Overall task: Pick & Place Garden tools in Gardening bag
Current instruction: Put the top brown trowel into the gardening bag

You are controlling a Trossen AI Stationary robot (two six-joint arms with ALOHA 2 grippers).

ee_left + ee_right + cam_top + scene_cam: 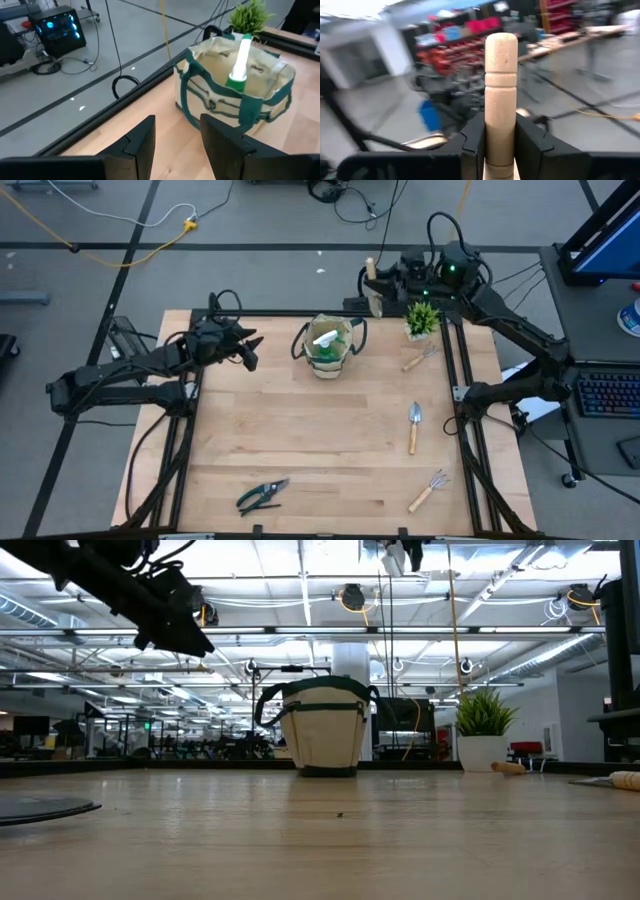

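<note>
While the right arm is lifting a tool at the table's far edge, the risks are reading as follows.
Right gripper (500,142): pinching a wooden handle (500,90), likely a trowel, upright; blade hanging below.
Bag (330,347): standing mid-table at the far side, spray bottle (325,338) already inside.
Left gripper (177,145): hovering beside the bag, fingers spread, holding nothing.
Risk: blade is possibly catching a loop handle or the potted plant (422,318) just beside the path.
Risk: light bag tipping if nudged.
Remaining: shears (262,496), rake (428,490) and others lying well apart.
</note>
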